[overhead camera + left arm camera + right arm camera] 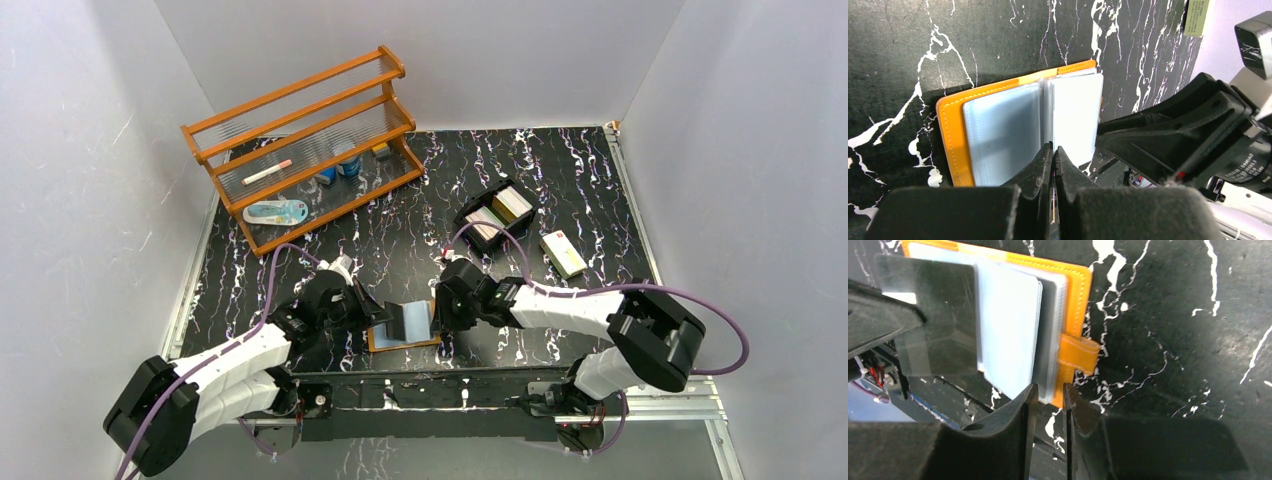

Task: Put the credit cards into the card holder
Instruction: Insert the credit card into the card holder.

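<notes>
The orange card holder (402, 343) lies open on the table between both arms, its clear sleeves fanned up (998, 130). My left gripper (1053, 149) is shut on the edge of one clear sleeve (938, 315) and holds it upright. My right gripper (1048, 389) hovers at the near edge of the sleeve stack, beside the snap tab (1079, 356). Its jaws stand a narrow gap apart with nothing between them. The credit cards (497, 208) stand edge-on in a black tray at the right back, away from both grippers.
A cream oblong box (563, 253) lies right of the black tray (470, 215). A wooden rack (305, 150) with small items stands at the back left. The right arm's black body (1188, 130) crowds close to the left fingers.
</notes>
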Available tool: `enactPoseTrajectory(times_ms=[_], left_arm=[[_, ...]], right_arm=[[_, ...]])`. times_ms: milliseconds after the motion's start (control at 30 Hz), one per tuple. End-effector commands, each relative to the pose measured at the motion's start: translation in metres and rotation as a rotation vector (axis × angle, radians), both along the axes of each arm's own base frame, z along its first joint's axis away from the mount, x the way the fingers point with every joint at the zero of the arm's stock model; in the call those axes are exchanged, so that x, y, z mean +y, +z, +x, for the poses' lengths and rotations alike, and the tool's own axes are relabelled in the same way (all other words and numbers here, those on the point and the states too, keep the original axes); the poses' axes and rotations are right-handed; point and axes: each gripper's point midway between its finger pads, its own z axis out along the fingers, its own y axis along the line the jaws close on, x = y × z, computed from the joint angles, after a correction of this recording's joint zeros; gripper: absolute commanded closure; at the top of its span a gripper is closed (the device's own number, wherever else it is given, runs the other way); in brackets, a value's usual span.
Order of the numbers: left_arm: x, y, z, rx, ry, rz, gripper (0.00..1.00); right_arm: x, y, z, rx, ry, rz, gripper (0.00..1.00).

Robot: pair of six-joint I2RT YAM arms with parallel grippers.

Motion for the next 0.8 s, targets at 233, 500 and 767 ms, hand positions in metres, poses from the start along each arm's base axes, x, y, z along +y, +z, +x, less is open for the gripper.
enactPoseTrajectory(times_ms=[233, 500, 767], left_arm=[[-0.002, 0.012, 0.007, -0.018, 0.024, -0.023, 1.00], [-0.002, 0.013, 0.007, -0.025, 0.029, -0.032, 1.00], [-0.002, 0.011, 0.007, -0.031, 0.022, -0.034, 1.00]], right_arm=[[0.019, 0.039, 0.021, -0.097, -0.007, 0.014, 0.68], [0.023, 0.025, 0.021, -0.074, -0.002, -0.003, 0.71], [0.004, -0.002, 0.015, -0.047, -0.019, -0.091, 0.75]])
